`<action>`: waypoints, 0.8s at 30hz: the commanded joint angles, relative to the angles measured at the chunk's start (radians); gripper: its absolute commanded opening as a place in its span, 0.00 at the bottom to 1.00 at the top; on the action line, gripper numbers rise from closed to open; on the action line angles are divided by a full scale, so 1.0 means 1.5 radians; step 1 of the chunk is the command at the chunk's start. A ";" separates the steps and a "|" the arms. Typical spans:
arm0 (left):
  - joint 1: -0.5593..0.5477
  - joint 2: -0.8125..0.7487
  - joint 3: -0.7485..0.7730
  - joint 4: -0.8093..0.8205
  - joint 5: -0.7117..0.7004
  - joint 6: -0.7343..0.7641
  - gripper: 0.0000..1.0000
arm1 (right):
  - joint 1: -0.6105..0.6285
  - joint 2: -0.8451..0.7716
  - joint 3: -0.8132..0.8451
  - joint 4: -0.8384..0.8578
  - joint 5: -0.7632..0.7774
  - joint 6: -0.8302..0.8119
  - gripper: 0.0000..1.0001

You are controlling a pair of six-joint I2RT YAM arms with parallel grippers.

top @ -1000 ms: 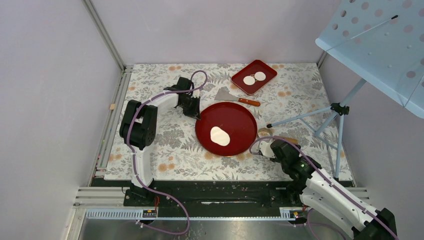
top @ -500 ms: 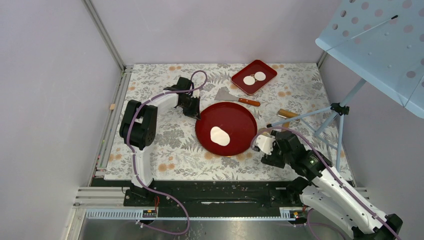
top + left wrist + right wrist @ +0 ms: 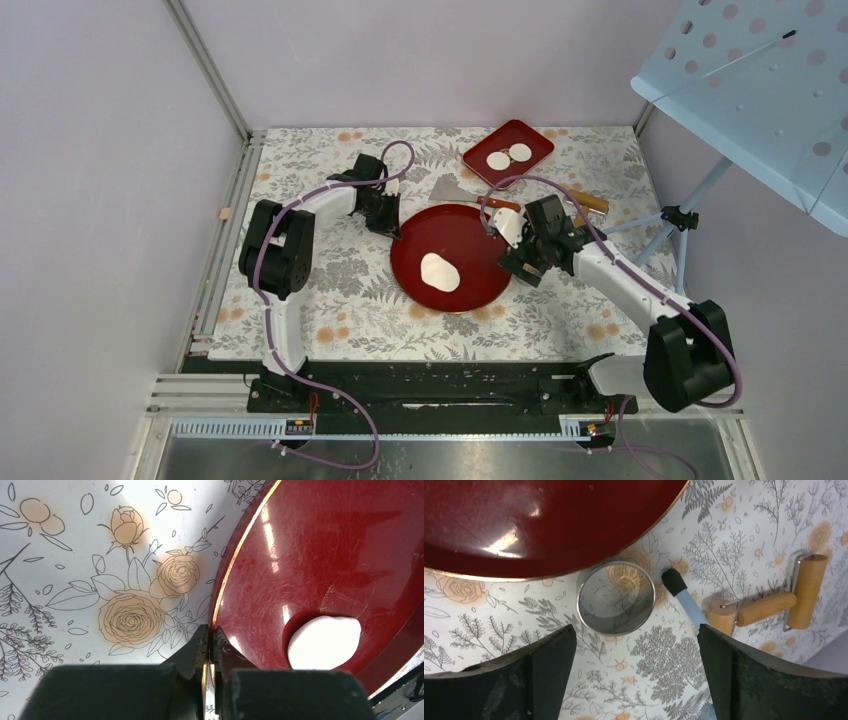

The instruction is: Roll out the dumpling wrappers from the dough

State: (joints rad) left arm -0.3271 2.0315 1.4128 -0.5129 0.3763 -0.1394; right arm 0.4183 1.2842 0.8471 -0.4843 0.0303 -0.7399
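round plate: one dough patch
small tray: two dumpling wrappers
my left tool: pinching the round plate's rim
my right tool: spread wide, empty

Bright, even overhead light, soft shadows. In my left wrist view, glare streaks cross the red plate and the dough washes out; my fingers blur dark near the lens.

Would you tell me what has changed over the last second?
The right gripper swung from the near right up to the right edge of the round plate and opened. The rolling pin, apparently let go, now lies farther back. The left gripper stayed shut on the plate's rim. The dough, discs and spatula stayed put.
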 commanded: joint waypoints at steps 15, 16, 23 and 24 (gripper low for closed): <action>0.017 -0.002 -0.011 0.012 -0.034 0.005 0.00 | -0.091 0.196 0.136 -0.060 -0.126 -0.011 0.99; 0.017 -0.002 -0.011 0.012 -0.035 0.005 0.00 | -0.092 0.205 0.137 -0.065 -0.127 -0.014 0.99; 0.017 -0.001 -0.009 0.013 -0.035 0.004 0.00 | -0.093 0.240 0.139 -0.069 -0.128 -0.017 1.00; 0.017 0.000 -0.009 0.013 -0.034 0.004 0.00 | -0.093 0.244 0.140 -0.068 -0.128 -0.017 0.99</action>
State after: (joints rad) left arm -0.3199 2.0315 1.4128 -0.5098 0.3801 -0.1394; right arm 0.2813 1.6329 1.0164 -0.5659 -0.1265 -0.7547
